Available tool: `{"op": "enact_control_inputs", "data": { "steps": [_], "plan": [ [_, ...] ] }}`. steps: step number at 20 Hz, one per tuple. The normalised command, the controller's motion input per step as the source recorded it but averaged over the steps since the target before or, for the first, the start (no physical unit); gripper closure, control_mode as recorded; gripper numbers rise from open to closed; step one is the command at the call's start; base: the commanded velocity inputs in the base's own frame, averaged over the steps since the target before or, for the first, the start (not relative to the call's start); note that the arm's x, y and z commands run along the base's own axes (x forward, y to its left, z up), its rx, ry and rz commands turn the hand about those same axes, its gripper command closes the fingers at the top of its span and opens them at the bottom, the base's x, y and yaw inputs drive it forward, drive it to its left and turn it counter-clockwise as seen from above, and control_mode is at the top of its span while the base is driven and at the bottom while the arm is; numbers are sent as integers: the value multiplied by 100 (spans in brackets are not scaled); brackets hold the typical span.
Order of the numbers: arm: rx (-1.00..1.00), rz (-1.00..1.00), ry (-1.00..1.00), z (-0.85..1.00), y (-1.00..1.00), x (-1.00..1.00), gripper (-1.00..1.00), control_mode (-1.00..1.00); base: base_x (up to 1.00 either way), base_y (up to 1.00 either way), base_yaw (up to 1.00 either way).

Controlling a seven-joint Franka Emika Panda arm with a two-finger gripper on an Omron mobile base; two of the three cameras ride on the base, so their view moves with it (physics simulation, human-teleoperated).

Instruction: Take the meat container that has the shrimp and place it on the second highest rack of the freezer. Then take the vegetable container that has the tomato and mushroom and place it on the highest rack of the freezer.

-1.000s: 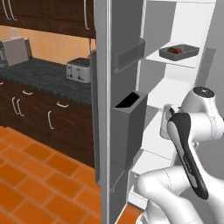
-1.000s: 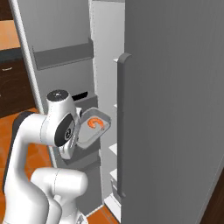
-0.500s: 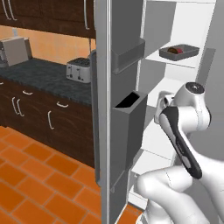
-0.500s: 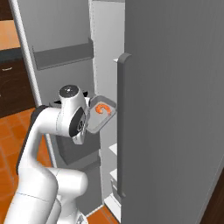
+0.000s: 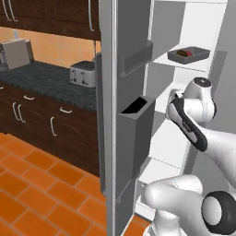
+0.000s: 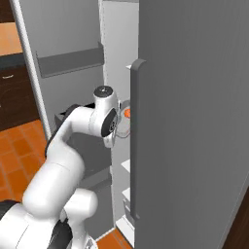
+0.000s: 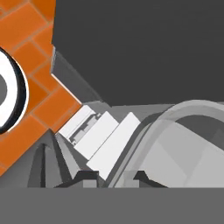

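arm reaching into the open freezer, tray edge at the door

in the left base view, a dark surface (image 5: 44,78) sits at the left of the frame with a toaster (image 5: 83,73) on it, well clear of the arm. just right of centre the open freezer (image 5: 131,115) door stands edge-on, its grey door bins (image 5: 137,122) jutting toward the shelves and narrowing the gap. at the upper right, the vegetable container (image 5: 188,54) rests on a white shelf, with the dark-red tomato (image 5: 182,53) and the mushroom (image 5: 189,53) inside it; there is bare shelf to its left. below it the arm's wrist fills the right middle of the frame, close to the shelf edges.

in the right base view, the open door and its bin take the upper left, the arm rises from the lower left to the centre, and the closed door with its long handle fills the right. the meat container (image 6: 123,124) peeks out between the wrist and that handle's edge, tilted, with the orange shrimp (image 6: 127,112) showing at its top; little room is left on that side.

in the hand view, orange floor tiles lie at the left, white shelf edges run across the centre, and the tray's curved grey rim sweeps from the centre to the right. the end effector (image 7: 112,178) has its finger tips near together at the bottom centre, astride that rim, gripping the meat container.
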Motion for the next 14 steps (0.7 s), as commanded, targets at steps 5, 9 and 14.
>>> {"op": "enact_control_inputs", "data": {
  "steps": [5, 9, 14],
  "plan": [
    [-1, 0, 9, 0, -27, 97, 100, -100, 0, 0, 0],
    [-2, 0, 7, -11, -36, 89, 100, -100, 0, 0, 0],
    [-3, 0, 0, -19, -38, 68, 100, -100, 0, 0, 0]
  ]
}}
